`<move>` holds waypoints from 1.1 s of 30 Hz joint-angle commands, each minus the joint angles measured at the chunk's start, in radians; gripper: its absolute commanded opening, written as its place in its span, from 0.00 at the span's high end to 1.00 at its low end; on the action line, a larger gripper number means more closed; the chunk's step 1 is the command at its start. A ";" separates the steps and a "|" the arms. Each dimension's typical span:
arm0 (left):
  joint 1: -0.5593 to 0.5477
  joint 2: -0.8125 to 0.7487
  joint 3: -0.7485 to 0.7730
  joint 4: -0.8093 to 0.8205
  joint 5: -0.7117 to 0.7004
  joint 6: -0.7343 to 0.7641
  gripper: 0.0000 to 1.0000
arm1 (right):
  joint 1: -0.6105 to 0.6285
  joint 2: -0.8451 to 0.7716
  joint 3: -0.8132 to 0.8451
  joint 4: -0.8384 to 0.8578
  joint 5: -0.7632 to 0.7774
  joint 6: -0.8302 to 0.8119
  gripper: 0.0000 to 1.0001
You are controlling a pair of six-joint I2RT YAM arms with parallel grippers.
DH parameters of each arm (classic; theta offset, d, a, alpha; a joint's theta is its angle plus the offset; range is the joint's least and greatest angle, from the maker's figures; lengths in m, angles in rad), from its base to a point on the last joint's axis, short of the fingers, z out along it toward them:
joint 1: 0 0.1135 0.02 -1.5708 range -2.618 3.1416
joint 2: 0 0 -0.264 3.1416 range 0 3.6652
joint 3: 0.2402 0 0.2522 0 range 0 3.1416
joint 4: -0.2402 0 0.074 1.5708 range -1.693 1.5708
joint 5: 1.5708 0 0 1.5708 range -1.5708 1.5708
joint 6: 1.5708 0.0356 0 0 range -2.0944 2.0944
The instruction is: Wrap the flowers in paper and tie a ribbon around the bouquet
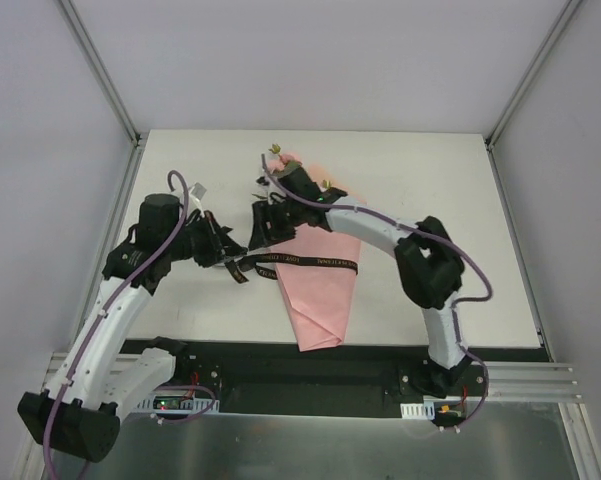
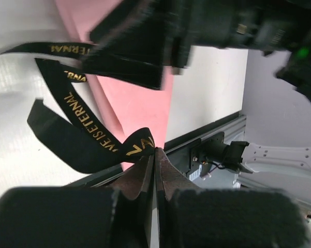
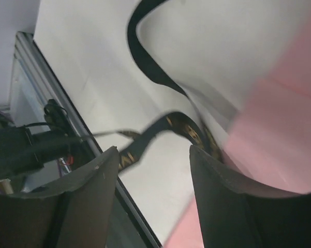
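L hand [image 2: 154,152]: I see it clamped on ribbon [image 2: 85,126].
R hand [image 3: 152,151]: fingers apart, empty.
Bouquet [image 1: 318,295]: lies mid table [image 1: 430,180].

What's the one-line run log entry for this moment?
left gripper: shut on ribbon | right gripper: open, by ribbon | bouquet: wrapped, ribbon across it
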 commanded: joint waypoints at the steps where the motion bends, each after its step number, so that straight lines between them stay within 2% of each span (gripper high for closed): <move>1: -0.115 0.117 0.128 0.036 -0.036 -0.002 1.00 | -0.129 -0.385 -0.222 -0.085 0.078 -0.199 0.39; 4: -0.172 0.242 0.240 0.039 -0.025 0.037 1.00 | -0.230 -0.540 -0.443 -0.102 0.098 -0.361 0.40; 6: -0.198 0.345 0.326 0.039 -0.009 0.053 1.00 | -0.233 -0.615 -0.513 -0.118 0.178 -0.503 0.41; 10: -0.214 0.496 0.453 0.038 0.027 0.085 1.00 | -0.203 -0.675 -0.700 -0.011 0.304 -0.611 0.43; 14: -0.215 0.667 0.571 0.036 0.112 0.088 1.00 | -0.166 -0.648 -0.732 0.063 0.420 -0.677 0.41; 26: -0.215 0.847 0.691 0.036 0.189 0.117 1.00 | -0.074 -0.491 -0.699 0.065 0.552 -0.725 0.42; 29: -0.218 0.869 0.704 0.036 0.209 0.122 1.00 | -0.052 -0.493 -0.719 0.091 0.577 -0.710 0.51; 30: -0.220 0.873 0.704 0.036 0.209 0.123 1.00 | -0.042 -0.511 -0.728 0.100 0.600 -0.704 0.62; 32: -0.228 0.892 0.710 0.036 0.208 0.128 1.00 | -0.019 -0.539 -0.759 0.128 0.640 -0.694 0.76; 33: -0.232 0.899 0.713 0.035 0.208 0.130 1.00 | -0.011 -0.554 -0.767 0.134 0.650 -0.688 0.79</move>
